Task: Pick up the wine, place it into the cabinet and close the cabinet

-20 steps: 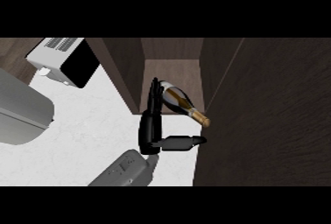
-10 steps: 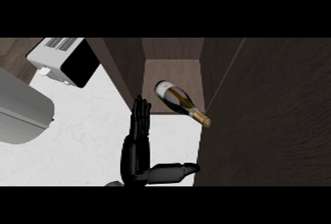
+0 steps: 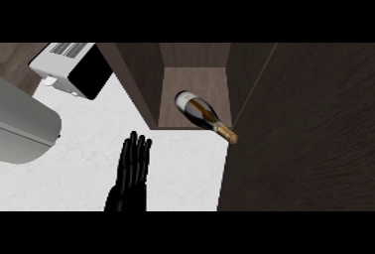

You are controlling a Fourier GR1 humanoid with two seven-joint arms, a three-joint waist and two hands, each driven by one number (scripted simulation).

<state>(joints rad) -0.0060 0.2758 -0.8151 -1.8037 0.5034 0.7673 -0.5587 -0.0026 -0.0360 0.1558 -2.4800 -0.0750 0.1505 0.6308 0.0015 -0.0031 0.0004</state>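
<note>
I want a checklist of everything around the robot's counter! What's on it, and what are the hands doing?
Surface: white marbled counter.
Job's things: wine bottle lies on its side inside the cabinet, its neck poking past the front edge. The cabinet is open.
Clutter: white appliance with a black front at the back left. A big grey rounded thing is at the left edge.
Hands: left hand is over the counter with fingers straight, holding nothing, apart from the bottle. The right hand is not in view.
Cables: nothing seen.
Surroundings: dark wood panel on the right, probably the cabinet's door.
</note>
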